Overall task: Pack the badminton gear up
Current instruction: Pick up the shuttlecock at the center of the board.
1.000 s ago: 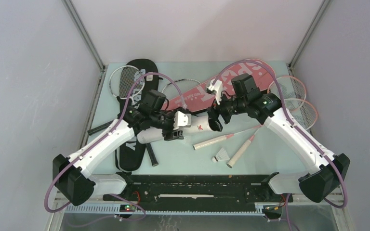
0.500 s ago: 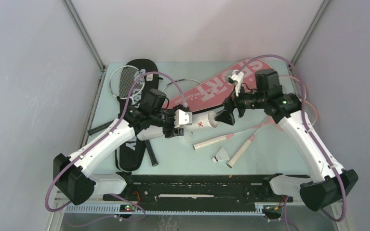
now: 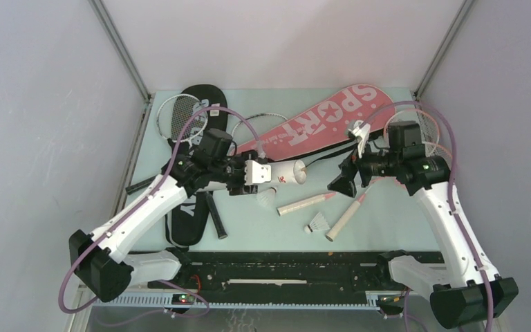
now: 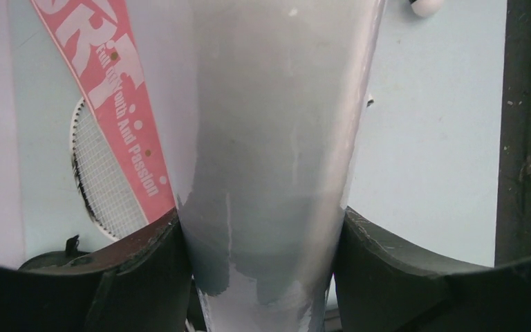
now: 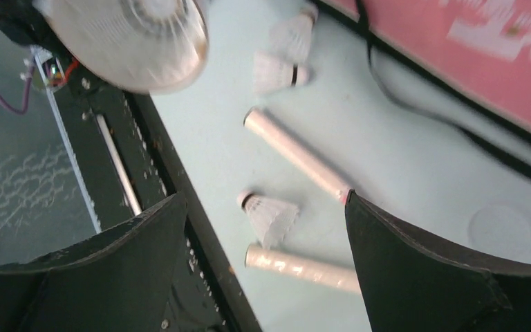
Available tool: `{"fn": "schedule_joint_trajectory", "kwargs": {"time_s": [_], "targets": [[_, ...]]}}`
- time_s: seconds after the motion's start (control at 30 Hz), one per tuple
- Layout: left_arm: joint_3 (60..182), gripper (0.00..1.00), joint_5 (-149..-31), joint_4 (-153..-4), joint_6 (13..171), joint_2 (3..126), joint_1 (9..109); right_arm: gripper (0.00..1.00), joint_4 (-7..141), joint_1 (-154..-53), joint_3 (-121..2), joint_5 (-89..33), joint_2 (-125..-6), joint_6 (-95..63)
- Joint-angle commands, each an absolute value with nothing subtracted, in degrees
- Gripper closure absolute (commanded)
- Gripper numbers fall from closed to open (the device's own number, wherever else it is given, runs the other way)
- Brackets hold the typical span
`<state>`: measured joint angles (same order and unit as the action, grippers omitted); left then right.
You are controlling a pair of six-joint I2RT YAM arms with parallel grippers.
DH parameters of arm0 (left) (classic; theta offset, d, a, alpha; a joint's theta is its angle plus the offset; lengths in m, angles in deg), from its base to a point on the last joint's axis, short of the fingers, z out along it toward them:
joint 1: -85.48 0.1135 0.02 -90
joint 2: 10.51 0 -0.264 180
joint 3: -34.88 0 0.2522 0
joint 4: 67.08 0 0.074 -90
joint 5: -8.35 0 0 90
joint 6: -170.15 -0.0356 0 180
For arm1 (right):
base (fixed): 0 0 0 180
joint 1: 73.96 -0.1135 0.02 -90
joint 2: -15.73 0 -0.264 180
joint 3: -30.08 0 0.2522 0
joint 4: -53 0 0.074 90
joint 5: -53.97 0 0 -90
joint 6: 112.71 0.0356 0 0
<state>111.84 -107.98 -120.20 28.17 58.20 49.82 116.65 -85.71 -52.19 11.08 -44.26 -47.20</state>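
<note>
My left gripper (image 3: 249,177) is shut on the long white tube (image 3: 285,171), also seen close up in the left wrist view (image 4: 276,124), jaws pressed on both its sides. The tube's open end (image 5: 135,31) points right. My right gripper (image 3: 342,182) is open and empty, a little right of that end and above the table. In the right wrist view a white shuttlecock (image 5: 271,213) lies between two pale racket handles (image 5: 297,153). Another shuttlecock (image 3: 267,198) lies under the tube's end. The pink "SPORT" cover (image 3: 318,123) lies at the back, and the black cover (image 3: 188,220) under my left arm.
A white-framed racket (image 3: 175,114) lies at the back left. Pink rackets (image 3: 432,149) lie against the right wall behind my right arm. The pink cover's black strap (image 5: 415,104) trails over the table. The black base rail (image 3: 283,266) runs along the near edge.
My right gripper has drawn back to the right from the tube's mouth, which now stands uncovered. My left gripper has kept hold of the tube and shifted slightly left.
</note>
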Motion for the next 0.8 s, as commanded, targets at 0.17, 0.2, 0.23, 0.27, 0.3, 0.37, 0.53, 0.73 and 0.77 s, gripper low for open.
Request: {"fn": "schedule_joint_trajectory", "kwargs": {"time_s": [0.17,0.2,0.23,0.27,0.3,0.37,0.53,0.73,0.77], "targets": [[109.1,0.40,-102.9,-122.8,19.1,53.7,51.5,0.09,120.7,-85.3,-38.2,10.4,-45.2,-54.5],[108.9,0.40,-102.4,-122.9,18.8,53.5,51.7,0.10,120.5,-85.3,-37.7,10.7,-46.2,-54.4],[108.8,0.40,-102.0,-123.0,18.6,53.4,51.8,0.11,120.7,-85.5,-37.1,10.9,-47.6,-54.8],[108.8,0.40,-101.7,-123.1,18.4,53.2,52.0,0.12,120.9,-85.8,-36.8,10.9,-49.0,-55.1],[108.7,0.40,-101.4,-123.1,18.2,53.0,52.1,0.13,121.1,-86.3,-36.6,10.7,-51.3,-55.5],[108.6,0.40,-101.0,-123.1,18.2,52.7,52.4,0.13,121.0,-87.6,-36.3,9.6,-54.4,-56.1],[108.2,0.39,-100.9,-123.2,18.4,51.8,53.1,0.14,119.7,-91.3,-36.3,6.2,-62.2,-55.3],[108.3,0.39,-101.3,-123.6,18.7,51.0,53.7,0.18,117.0,-94.2,-36.3,2.9,-67.9,-52.4],[108.3,0.39,-101.3,-123.7,18.7,50.9,53.9,0.19,116.8,-95.1,-36.3,2.1,-68.6,-52.0]]}}
